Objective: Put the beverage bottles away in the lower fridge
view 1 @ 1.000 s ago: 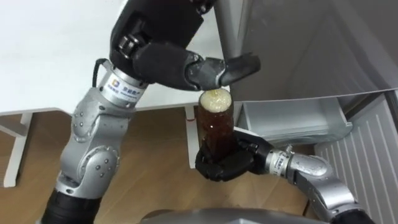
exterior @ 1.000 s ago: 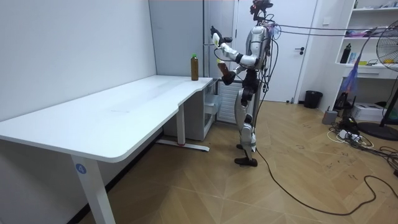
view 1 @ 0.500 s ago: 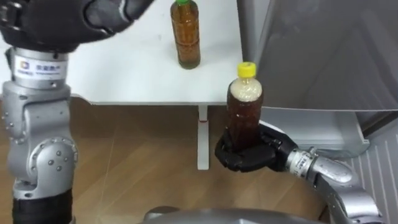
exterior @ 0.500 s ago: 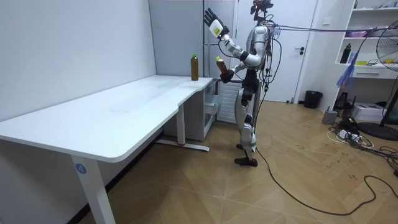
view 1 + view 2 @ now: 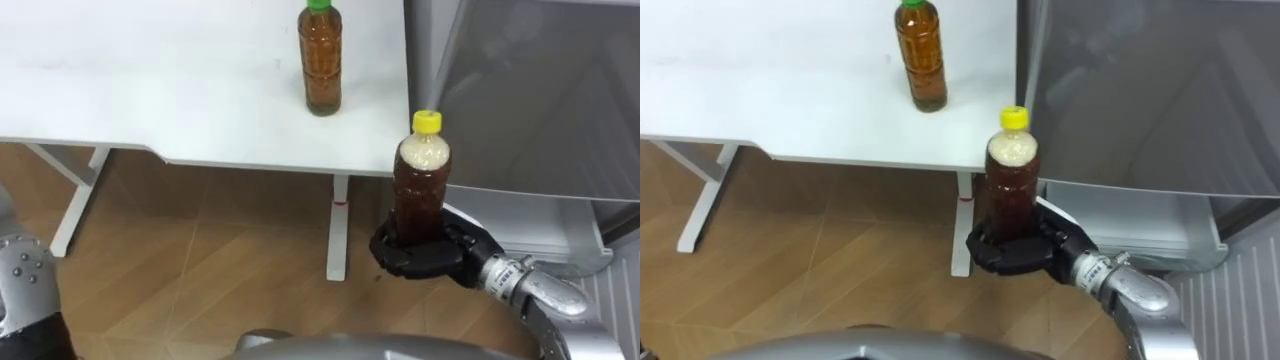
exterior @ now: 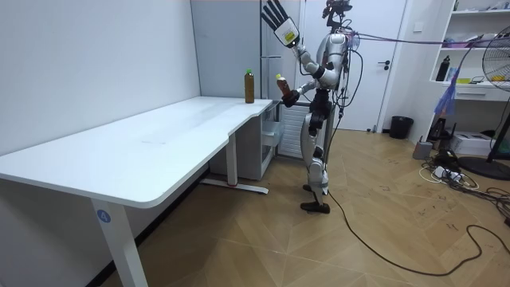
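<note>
**A:** Brown tea under a yellow cap. The yellow-capped bottle (image 5: 420, 195) stands upright in the right hand (image 5: 425, 255), whose dark fingers are curled round its lower part. The neck and cap stand free above the grip.

**B:** So it's off the table?

**A:** Yes, it is carried in the air just past the edge of the white table (image 5: 150, 90), between that edge and the grey fridge (image 5: 540, 90). The green-capped bottle (image 5: 322, 65) waits on the table near the corner, well apart from either hand.

**B:** What could spoil it from here?

**A:** The low grip, I'd say. With so much bottle above the fingers, a quick dip toward the lower compartment (image 5: 540, 225) could tip it or let it slide. It could also clip the table edge or the fridge front on the way down. I take the pale shelf at the lower right for that compartment standing open, though little of it shows.

**B:** And the other arm?

**A:** In the room view the left hand (image 6: 279, 17) is raised high by the fridge with its fingers spread, holding nothing. If it drops carelessly it might strike the fridge or knock over the waiting bottle.
</note>
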You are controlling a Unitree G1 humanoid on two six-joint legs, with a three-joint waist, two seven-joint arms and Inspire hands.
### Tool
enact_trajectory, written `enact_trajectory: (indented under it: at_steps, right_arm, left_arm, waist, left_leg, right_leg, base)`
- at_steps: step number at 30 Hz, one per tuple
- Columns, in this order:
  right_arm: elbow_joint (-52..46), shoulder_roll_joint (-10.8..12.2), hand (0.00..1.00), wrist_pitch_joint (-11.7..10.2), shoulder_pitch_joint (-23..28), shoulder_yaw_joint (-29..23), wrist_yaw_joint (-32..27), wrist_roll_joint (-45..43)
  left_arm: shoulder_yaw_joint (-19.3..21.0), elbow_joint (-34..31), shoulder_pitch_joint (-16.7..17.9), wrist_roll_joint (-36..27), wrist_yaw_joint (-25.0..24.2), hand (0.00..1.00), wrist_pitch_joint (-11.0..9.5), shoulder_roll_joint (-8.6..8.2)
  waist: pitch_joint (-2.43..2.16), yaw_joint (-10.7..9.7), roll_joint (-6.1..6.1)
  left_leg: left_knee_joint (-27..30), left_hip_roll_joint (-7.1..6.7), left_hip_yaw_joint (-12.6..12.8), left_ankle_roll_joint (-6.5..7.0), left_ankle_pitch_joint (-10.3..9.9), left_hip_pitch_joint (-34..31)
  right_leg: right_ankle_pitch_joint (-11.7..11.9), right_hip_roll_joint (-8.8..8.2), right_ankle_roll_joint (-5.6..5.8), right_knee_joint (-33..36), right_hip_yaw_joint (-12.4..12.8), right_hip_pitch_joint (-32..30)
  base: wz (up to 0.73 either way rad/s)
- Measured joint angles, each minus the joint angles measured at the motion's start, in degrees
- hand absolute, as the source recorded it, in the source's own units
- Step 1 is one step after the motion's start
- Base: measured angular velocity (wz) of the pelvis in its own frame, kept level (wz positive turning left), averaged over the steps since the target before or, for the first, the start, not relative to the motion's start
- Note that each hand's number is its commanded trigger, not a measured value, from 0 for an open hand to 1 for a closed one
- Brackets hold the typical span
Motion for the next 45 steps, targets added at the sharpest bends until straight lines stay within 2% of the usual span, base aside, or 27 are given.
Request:
enact_trajectory:
  at_steps: [3,5,7,10,13,17,19,22,25,26,28,32,34,37,40,45]
  right_arm:
    - [-0.07,0.33,1.00,0.22,0.20,0.56,-1.40,0.01]
    - [-0.07,0.00,1.00,1.09,0.24,1.61,-2.86,0.00]
    - [-0.07,0.62,1.00,2.52,0.22,2.98,-4.16,-0.02]
    - [-0.06,1.20,1.00,3.97,0.20,4.56,-4.82,0.04]
    - [-0.06,1.30,1.00,4.01,-0.51,5.56,-5.58,0.11]
    - [-0.07,1.54,1.00,5.25,-1.13,7.50,-6.74,0.53]
    - [-0.07,1.34,1.00,5.28,-1.29,8.94,-7.33,0.69]
    - [-0.06,1.11,1.00,5.80,-1.35,9.34,-7.33,0.71]
    - [-0.06,0.89,1.00,6.01,-1.57,9.11,-7.35,0.69]
    - [-0.06,0.80,1.00,6.01,-1.58,9.02,-7.35,0.69]
    - [0.03,0.05,1.00,6.02,-1.68,8.74,-7.41,0.69]
    - [0.41,-0.61,1.00,6.49,-2.73,8.66,-7.34,0.65]
    - [0.98,-1.14,1.00,6.65,-2.96,8.63,-7.56,0.60]
    - [1.40,-1.12,1.00,7.25,-2.96,8.65,-7.73,0.47]
    - [4.03,-0.95,1.00,7.24,-3.30,8.62,-8.22,0.48]
    - [4.99,-0.94,1.00,7.65,-3.46,8.62,-9.07,0.54]
  left_arm:
    - [0.93,5.75,3.85,-4.01,6.46,0.00,0.00,-0.75]
    - [-0.10,10.95,4.98,-6.66,9.61,0.00,0.06,-0.88]
    - [-2.57,18.21,6.57,-7.62,13.28,0.00,0.82,-1.18]
    - [-6.81,26.55,8.38,-7.51,15.63,0.00,1.64,-1.43]
    - [-9.90,33.11,8.33,-8.01,16.51,0.00,2.97,-2.10]
    - [-14.51,43.73,8.16,-8.54,15.61,0.00,3.87,-1.59]
    - [-18.96,53.63,8.20,-8.54,13.09,0.00,4.93,-0.79]
    - [-21.25,61.38,8.96,-8.54,9.54,0.00,7.30,-0.78]
    - [-21.35,67.59,9.19,-8.32,5.50,0.00,9.28,-0.58]
    - [-21.34,68.38,9.40,-8.11,4.58,0.00,9.57,-0.59]
    - [-21.37,71.13,9.69,-5.80,0.65,0.00,11.31,-0.47]
    - [-24.07,73.99,10.91,-0.89,-5.20,0.00,13.80,-0.20]
    - [-25.85,76.17,10.36,5.57,-8.81,0.00,16.12,-0.32]
    - [-26.77,77.89,9.40,10.36,-12.58,0.00,17.82,-0.54]
    - [-26.87,78.18,8.81,12.18,-15.21,0.00,18.32,-0.68]
    - [-27.61,78.15,8.11,12.78,-19.07,0.00,18.89,-0.77]
  waist:
    - [-0.33,0.61,-0.34]
    - [-0.43,1.39,-0.61]
    - [-0.55,1.80,-1.41]
    - [-0.79,2.69,-2.46]
    - [-0.28,2.86,-3.43]
    - [-0.18,2.73,-3.20]
    - [-0.08,2.39,-2.83]
    - [0.01,1.82,-2.76]
    - [0.23,0.95,-2.36]
    - [0.24,0.96,-2.28]
    - [0.58,0.59,-1.69]
    - [0.57,-1.57,-0.65]
    - [0.24,-2.53,-0.25]
    - [0.03,-3.63,0.23]
    - [-0.13,-4.23,-0.16]
    - [-0.06,-4.78,-1.29]
  left_leg:
    - [-0.09,0.00,-0.04,-0.01,0.01,0.24]
    - [-0.18,-0.01,0.08,-0.01,0.01,0.40]
    - [-0.29,-0.11,-0.30,0.00,0.02,0.13]
    - [-0.40,-0.13,-0.30,0.01,0.02,0.13]
    - [-0.60,-0.14,-0.51,0.02,0.00,-0.06]
    - [-0.98,-0.10,-0.54,0.03,-0.02,-0.04]
    - [-1.05,-0.02,0.07,0.03,-0.02,0.00]
    - [-1.30,0.02,-0.07,0.02,-0.04,-0.14]
    - [-1.48,0.04,0.40,0.02,-0.04,-0.25]
    - [-1.51,0.05,0.54,0.02,-0.04,-0.32]
    - [-1.46,0.04,0.61,0.02,-0.04,-0.57]
    - [-1.03,0.07,0.35,0.04,-0.07,-1.40]
    - [-1.00,0.08,0.44,0.03,-0.07,-1.69]
    - [-0.93,0.07,0.66,0.02,-0.05,-2.15]
    - [-0.86,0.07,1.20,0.03,-0.05,-2.06]
    - [-0.56,0.10,2.11,0.04,-0.06,-2.25]
  right_leg:
    - [-0.06,-0.03,0.00,-0.10,-0.13,-0.07]
    - [-0.07,-0.07,0.00,-0.14,-0.15,-0.06]
    - [-0.07,-0.16,0.02,-0.45,-0.57,-0.06]
    - [-0.05,-0.16,0.05,-0.81,-0.60,0.09]
    - [0.01,-0.12,0.12,-0.90,-0.71,0.09]
    - [0.03,-0.04,0.13,-0.90,-0.59,0.48]
    - [0.05,0.03,0.11,-0.88,-0.37,0.30]
    - [0.05,0.09,0.11,-0.96,-0.23,-0.12]
    - [0.05,0.11,0.11,-0.88,-0.10,-0.25]
    - [0.05,0.12,0.11,-0.88,-0.01,-0.35]
    - [0.06,0.12,0.11,-0.83,0.00,-0.53]
    - [0.07,0.08,0.10,-0.84,-0.38,-1.04]
    - [0.07,0.05,0.10,-0.80,-0.47,-1.36]
    - [0.07,0.06,0.09,-0.75,-0.17,-1.92]
    - [0.07,0.01,0.10,-0.73,0.07,-1.96]
    - [0.07,0.00,0.10,-0.63,0.63,-2.30]
  base:
    - [0.00]
    - [-0.02]
    - [0.07]
    - [0.01]
    - [0.04]
    - [-0.01]
    - [-0.08]
    - [-0.02]
    - [-0.01]
    - [-0.08]
    - [-0.02]
    - [0.04]
    - [0.00]
    - [-0.03]
    - [-0.06]
    - [-0.07]
